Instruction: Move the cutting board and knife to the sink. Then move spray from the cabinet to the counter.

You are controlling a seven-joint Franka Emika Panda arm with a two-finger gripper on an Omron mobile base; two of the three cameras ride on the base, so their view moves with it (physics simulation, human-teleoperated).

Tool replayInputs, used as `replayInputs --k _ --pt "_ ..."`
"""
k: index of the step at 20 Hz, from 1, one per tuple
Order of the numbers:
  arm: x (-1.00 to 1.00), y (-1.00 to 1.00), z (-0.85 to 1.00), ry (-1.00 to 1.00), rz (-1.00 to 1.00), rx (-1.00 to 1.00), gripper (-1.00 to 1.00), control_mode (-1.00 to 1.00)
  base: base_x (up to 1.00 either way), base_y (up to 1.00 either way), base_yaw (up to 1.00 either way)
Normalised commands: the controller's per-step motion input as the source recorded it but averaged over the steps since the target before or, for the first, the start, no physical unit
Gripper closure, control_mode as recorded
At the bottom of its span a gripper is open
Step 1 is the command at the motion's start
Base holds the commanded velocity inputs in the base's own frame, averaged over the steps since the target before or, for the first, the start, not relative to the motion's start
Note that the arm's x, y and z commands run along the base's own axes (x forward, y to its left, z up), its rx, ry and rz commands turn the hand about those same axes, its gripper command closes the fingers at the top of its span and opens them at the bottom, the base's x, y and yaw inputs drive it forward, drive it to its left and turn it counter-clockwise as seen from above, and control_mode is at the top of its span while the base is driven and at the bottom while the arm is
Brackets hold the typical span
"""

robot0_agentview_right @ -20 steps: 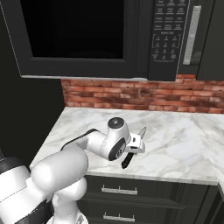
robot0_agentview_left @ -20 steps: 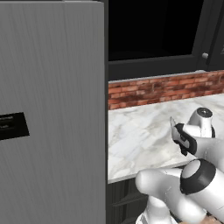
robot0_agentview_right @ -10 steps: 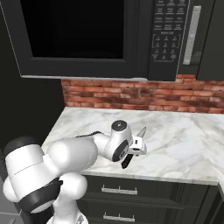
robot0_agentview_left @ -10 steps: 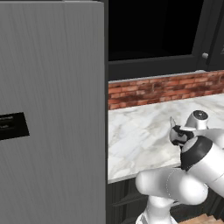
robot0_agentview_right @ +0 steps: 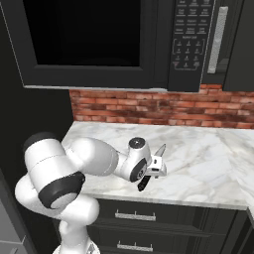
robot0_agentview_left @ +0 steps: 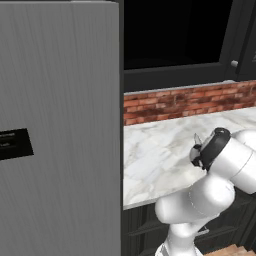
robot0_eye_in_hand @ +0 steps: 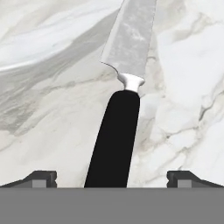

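The knife (robot0_eye_in_hand: 121, 109) lies flat on my white marble worktop (robot0_agentview_right: 208, 163), black handle toward me, silver blade pointing away. Its handle sits between my claw's wide-apart tips.

Microwave keypad (robot0_agentview_right: 190, 44): pale marks on the buttons, too small to read.
Fridge panel (robot0_agentview_left: 15, 144): faint marks, unreadable.

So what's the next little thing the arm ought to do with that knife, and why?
Probably close the gripper. In the hand view the knife lies on the counter with its black handle running between the two fingertips, which stand wide apart and clear of it, so nothing is gripped yet.
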Motion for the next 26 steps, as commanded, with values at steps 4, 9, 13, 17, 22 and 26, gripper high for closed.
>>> replayInputs --k 4,9,13,17,22,26 --pt "0.18 -0.05 -0.24 0.03 0.0 0.0 -1.0 -1.0 0.0 0.0 0.0" --pt "0.12 -0.03 -0.24 0.0 0.0 0.0 -1.0 -1.0 0.0 0.0 0.0" --pt "0.01 0.0 -0.26 0.0 0.0 0.0 1.0 -1.0 0.0 0.0 0.0" --pt "0.0 0.0 -0.25 0.0 0.0 0.0 1.0 -1.0 0.0 0.0 0.0" --pt "-0.05 0.0 -0.36 0.0 0.0 0.0 1.0 -1.0 0.0 0.0 0.0" --pt "-0.3 0.0 -0.45 -0.01 0.0 0.0 1.0 -1.0 0.0 0.0 0.0"
